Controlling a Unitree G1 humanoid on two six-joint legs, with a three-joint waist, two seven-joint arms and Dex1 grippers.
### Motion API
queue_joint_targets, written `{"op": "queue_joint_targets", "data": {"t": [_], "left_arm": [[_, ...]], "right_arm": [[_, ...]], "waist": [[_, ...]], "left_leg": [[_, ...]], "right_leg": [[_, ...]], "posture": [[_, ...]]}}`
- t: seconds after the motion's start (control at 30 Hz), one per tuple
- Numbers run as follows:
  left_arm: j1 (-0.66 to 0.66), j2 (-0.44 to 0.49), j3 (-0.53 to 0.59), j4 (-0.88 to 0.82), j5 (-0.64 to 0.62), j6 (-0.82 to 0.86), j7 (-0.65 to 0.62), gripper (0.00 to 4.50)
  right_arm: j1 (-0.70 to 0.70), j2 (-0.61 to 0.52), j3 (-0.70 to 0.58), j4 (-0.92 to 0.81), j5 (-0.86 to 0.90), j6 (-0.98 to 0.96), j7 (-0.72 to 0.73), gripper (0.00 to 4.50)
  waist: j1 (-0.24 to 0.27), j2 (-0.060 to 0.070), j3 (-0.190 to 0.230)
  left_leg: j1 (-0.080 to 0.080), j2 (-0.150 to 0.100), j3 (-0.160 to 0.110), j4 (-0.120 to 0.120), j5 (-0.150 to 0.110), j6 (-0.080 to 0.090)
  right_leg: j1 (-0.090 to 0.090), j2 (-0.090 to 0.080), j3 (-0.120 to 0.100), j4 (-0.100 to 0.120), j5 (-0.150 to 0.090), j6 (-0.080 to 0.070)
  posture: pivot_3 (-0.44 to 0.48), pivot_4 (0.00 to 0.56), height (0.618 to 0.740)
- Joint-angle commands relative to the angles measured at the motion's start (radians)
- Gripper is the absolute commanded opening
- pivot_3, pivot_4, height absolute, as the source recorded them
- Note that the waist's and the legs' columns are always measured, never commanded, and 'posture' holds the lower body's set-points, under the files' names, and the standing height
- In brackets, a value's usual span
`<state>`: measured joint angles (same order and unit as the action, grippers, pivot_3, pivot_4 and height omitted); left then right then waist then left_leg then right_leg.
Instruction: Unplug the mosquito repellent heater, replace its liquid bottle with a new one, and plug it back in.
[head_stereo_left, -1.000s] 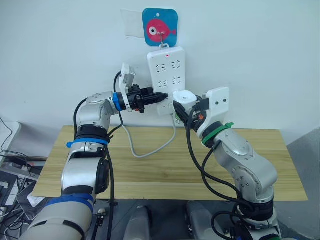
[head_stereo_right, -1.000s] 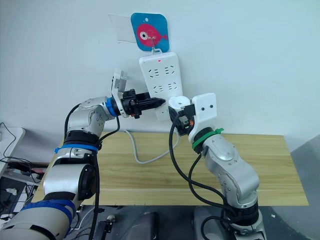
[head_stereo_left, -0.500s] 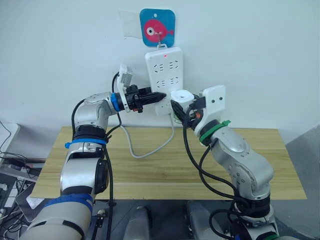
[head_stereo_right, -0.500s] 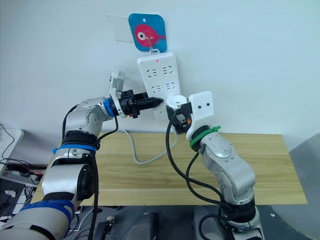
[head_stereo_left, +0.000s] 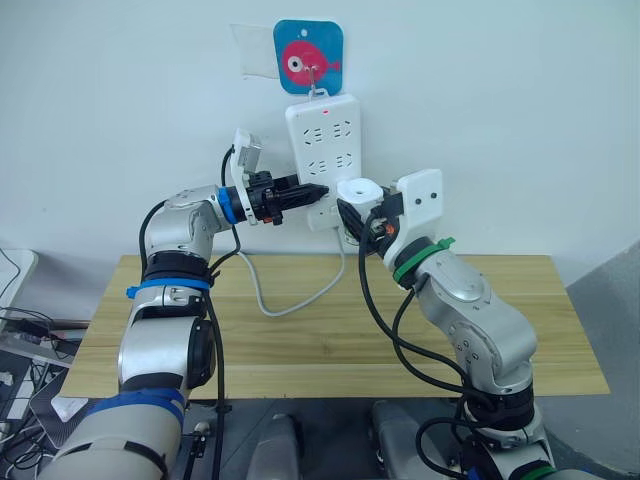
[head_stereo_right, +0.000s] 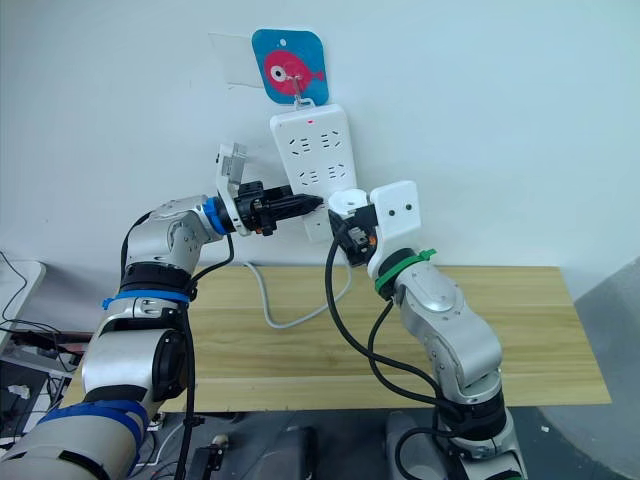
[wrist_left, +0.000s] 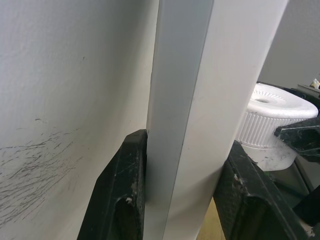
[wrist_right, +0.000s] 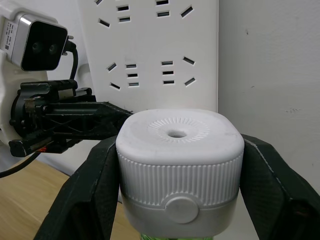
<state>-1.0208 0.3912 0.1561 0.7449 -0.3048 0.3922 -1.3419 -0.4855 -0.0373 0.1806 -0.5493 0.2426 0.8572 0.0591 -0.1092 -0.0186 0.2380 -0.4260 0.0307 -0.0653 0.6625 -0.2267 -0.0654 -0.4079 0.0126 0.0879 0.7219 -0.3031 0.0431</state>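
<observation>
The white power strip (head_stereo_left: 323, 140) hangs on the wall. My left gripper (head_stereo_left: 316, 190) is shut on its left edge, one black finger (wrist_left: 125, 185) behind the strip and the other in front. The mosquito repellent heater (wrist_right: 180, 165), a rounded white unit with a round top vent, sits between the fingers of my right gripper (head_stereo_left: 357, 212), which is shut on it. It is held upright just in front of the strip's lower right end (head_stereo_left: 361, 189). Its prongs are hidden, so I cannot tell whether it is plugged in. The liquid bottle shows just below the heater.
The strip hangs from a hook on a blue plaque with a pink fish (head_stereo_left: 308, 58). Its white cable (head_stereo_left: 290, 300) drops onto the wooden table (head_stereo_left: 300, 350). Loose cables and boxes (head_stereo_left: 20, 330) lie beyond the table's left end.
The whole view has shifted slightly. My right wrist has edged a little closer to the strip with the heater. The left gripper stays on the strip.
</observation>
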Motion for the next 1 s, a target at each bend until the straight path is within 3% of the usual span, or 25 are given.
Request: {"op": "queue_joint_targets", "data": {"t": [0.03,0.1,0.37,0.63,0.9,1.0], "left_arm": [[-0.046,-0.061,-0.017,-0.059,-0.078,0.003,-0.070,1.52],[-0.048,-0.060,-0.016,-0.051,-0.075,-0.005,-0.068,1.52],[-0.048,-0.059,-0.024,-0.030,-0.072,-0.033,-0.066,1.52],[-0.052,-0.029,-0.043,0.013,-0.054,-0.076,-0.082,1.52],[-0.074,0.004,-0.055,0.095,-0.028,-0.149,-0.089,1.52],[-0.081,0.018,-0.057,0.139,-0.012,-0.184,-0.091,2.30]], "right_arm": [[-0.003,-0.005,0.014,0.070,-0.004,0.062,0.009,3.96],[0.009,-0.018,-0.005,0.021,0.010,0.095,0.014,4.47],[0.059,-0.073,-0.075,-0.164,0.065,0.231,0.036,4.47],[0.060,-0.212,-0.306,-0.399,0.258,0.492,0.178,4.47],[0.039,-0.297,-0.434,-0.434,0.404,0.581,0.281,4.47],[0.040,-0.313,-0.443,-0.416,0.444,0.558,0.306,4.50]], "waist": [[0.010,0.000,0.000],[0.019,0.000,0.000],[0.027,0.000,0.000],[0.026,0.000,0.000],[0.026,0.000,0.000],[0.025,0.000,0.000]], "left_leg": [[0.000,0.000,0.000,0.000,0.000,0.000],[-0.003,0.000,-0.002,0.000,0.000,0.000],[-0.008,-0.002,-0.004,-0.002,0.000,0.000],[-0.009,-0.002,-0.010,-0.003,0.000,0.000],[-0.009,-0.002,-0.012,-0.002,0.000,0.000],[-0.009,-0.002,-0.012,-0.002,0.000,0.000]], "right_leg": [[0.000,0.000,-0.001,0.000,0.000,0.000],[-0.001,0.000,-0.002,-0.003,0.000,0.000],[-0.002,-0.003,-0.007,-0.010,-0.001,-0.001],[-0.001,-0.003,-0.013,-0.009,-0.003,-0.004],[0.000,-0.003,-0.016,-0.009,-0.003,-0.005],[0.000,-0.003,-0.016,-0.009,-0.003,-0.005]], "posture": [[-0.030,0.187,0.740],[-0.034,0.187,0.740],[-0.049,0.184,0.740],[-0.058,0.177,0.740],[-0.056,0.165,0.740],[-0.048,0.160,0.740]]}}
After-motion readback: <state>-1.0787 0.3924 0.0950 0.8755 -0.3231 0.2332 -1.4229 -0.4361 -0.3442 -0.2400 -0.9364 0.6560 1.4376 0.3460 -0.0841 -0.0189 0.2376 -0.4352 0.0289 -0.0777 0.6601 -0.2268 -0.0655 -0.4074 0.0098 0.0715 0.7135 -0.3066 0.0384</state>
